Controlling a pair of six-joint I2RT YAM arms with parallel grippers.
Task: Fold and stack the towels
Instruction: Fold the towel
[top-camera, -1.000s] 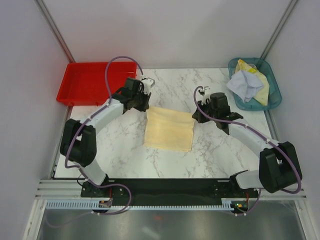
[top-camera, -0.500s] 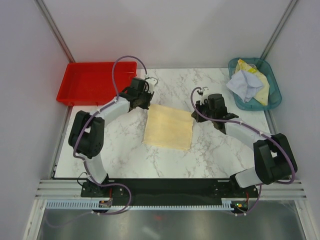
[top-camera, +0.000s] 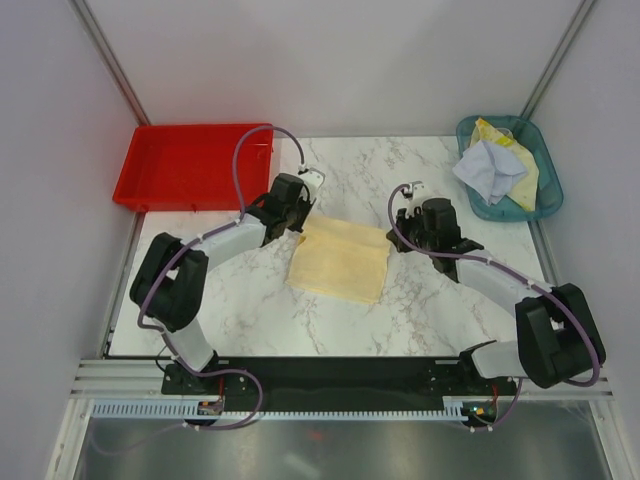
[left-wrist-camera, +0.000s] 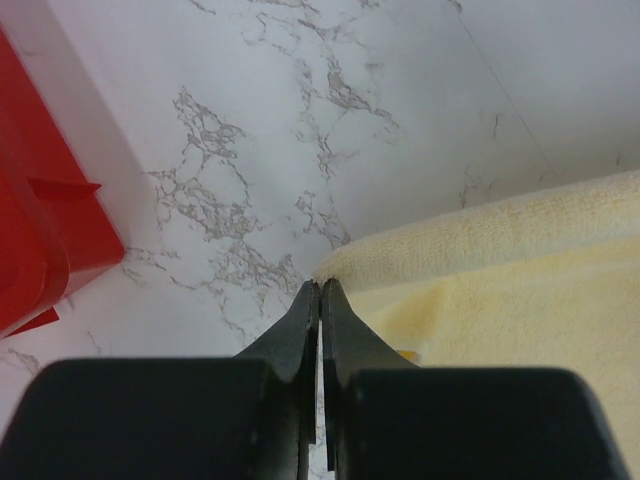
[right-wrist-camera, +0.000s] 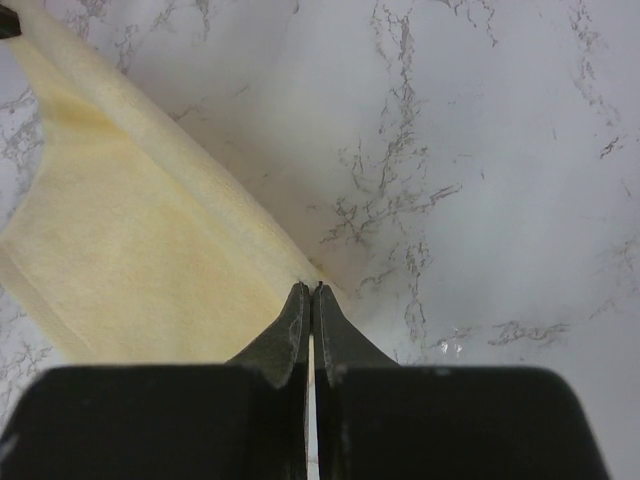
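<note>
We see the left hand (left-wrist-camera: 320, 290) & right hand (right-wrist-camera: 311, 292) pressed shut, each apparently nipping a far corner of the cream towel (top-camera: 340, 265) lying on the tabletop (top-camera: 250, 300); it's soft, light, floppy, so we'd grip at corners.

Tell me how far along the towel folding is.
Done: no folded stack shows. In hand: the left gripper and right gripper are each shut on a far corner of the cream-yellow towel, spread on the table. Left: the other towels lie crumpled in the teal basket.
</note>
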